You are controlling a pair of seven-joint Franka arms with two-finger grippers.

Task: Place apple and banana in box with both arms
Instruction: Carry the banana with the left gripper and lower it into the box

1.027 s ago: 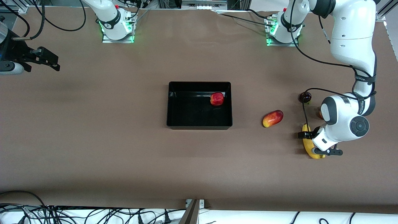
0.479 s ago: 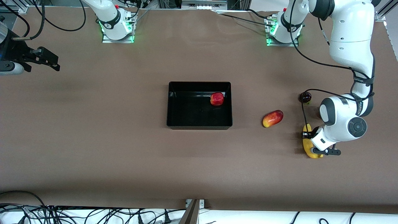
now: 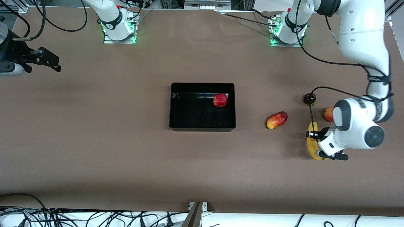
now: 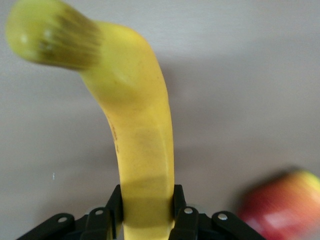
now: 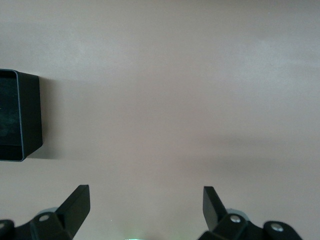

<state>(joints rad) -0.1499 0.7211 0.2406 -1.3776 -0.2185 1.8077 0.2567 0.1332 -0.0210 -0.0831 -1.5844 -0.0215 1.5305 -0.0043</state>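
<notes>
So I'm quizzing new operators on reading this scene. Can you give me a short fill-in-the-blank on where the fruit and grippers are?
1. The apple lies inside the ____.
2. The left gripper is shut on the ____.
3. The right gripper, waiting over bare table at the right arm's end, has its fingers ____.
4. The oval red-and-yellow fruit lies on the table between the box and the ____.

Missing words: box; banana; open; banana
</notes>
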